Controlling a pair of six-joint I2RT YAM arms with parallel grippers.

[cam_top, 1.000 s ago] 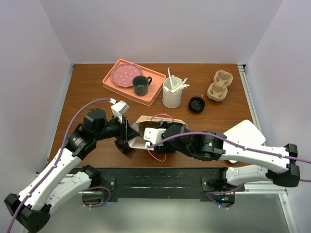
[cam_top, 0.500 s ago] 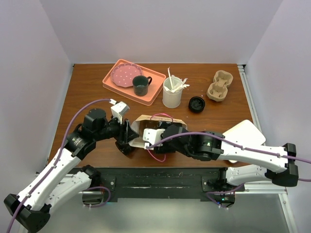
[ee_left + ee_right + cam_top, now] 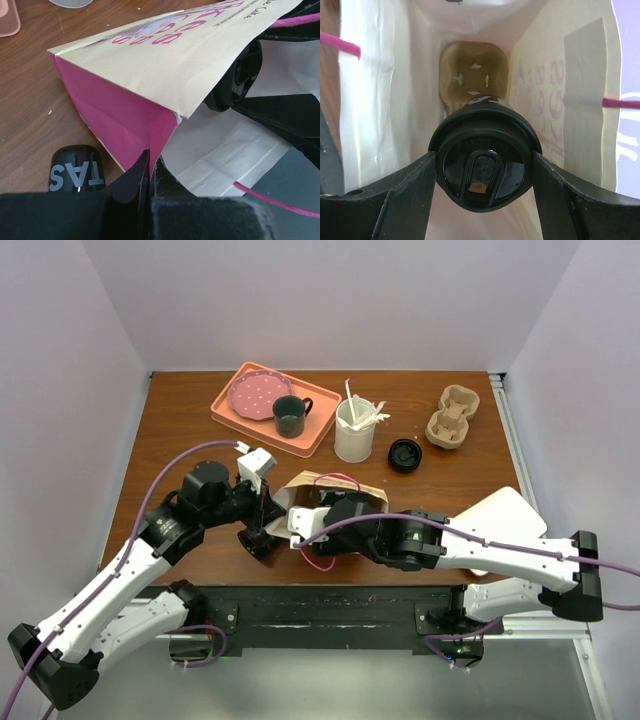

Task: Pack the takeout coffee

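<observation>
Left gripper (image 3: 150,162) pinches the paper bag's (image 3: 165,60) open edge; another lettered black cup (image 3: 76,169) sits just beside the bag. Right gripper (image 3: 484,167), inside the bag, clasps the lidded coffee cup (image 3: 484,145), with a cardboard carrier (image 3: 472,70) deeper inside.

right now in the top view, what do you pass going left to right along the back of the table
pink tray → dotted plate on it → dark mug on it → white cup of stirrers → loose black lid → cardboard cup carrier
</observation>
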